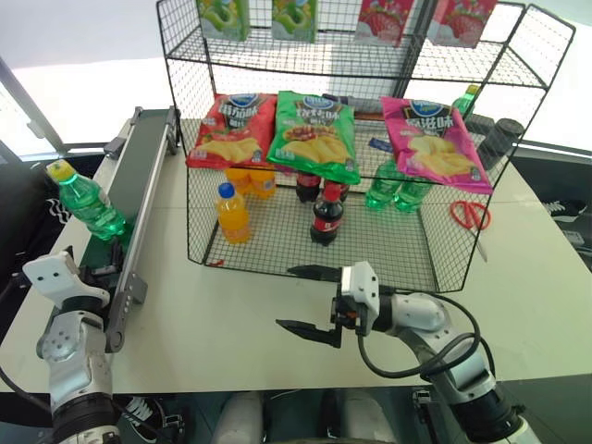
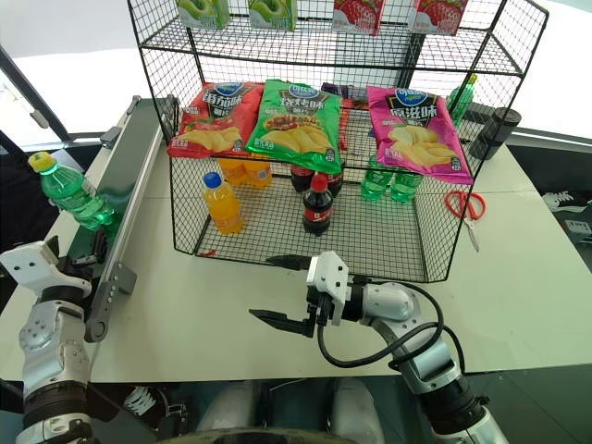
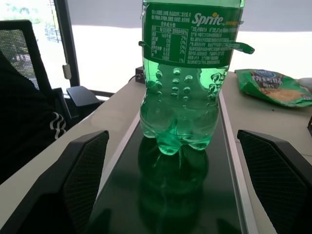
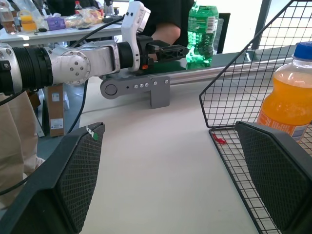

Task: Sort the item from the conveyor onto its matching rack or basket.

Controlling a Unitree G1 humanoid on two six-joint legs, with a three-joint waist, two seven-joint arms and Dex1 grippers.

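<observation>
The item, a clear-green soda bottle (image 1: 88, 202) with a yellow cap, stands upright on the conveyor (image 1: 148, 176) near its front end. My left gripper (image 3: 170, 139) is open and level over the belt, its fingers (image 3: 83, 180) short of the bottle (image 3: 180, 87) and apart from it. The black wire-mesh basket (image 1: 388, 264) forms the rack's bottom tier at the table's middle. My right gripper (image 1: 298, 301) is open and empty, pointing left just in front of the basket's front wall. From the right wrist I see the left gripper (image 4: 170, 48) and the bottle (image 4: 202, 31) beyond it.
Orange drink bottles (image 1: 233, 215), cola bottles (image 1: 326, 217) and green bottles (image 1: 393, 190) stand in the basket. Chip bags (image 1: 314, 134) lie on the shelf above. Red scissors (image 1: 472, 215) lie right of the rack. A person (image 4: 168, 29) is behind the conveyor.
</observation>
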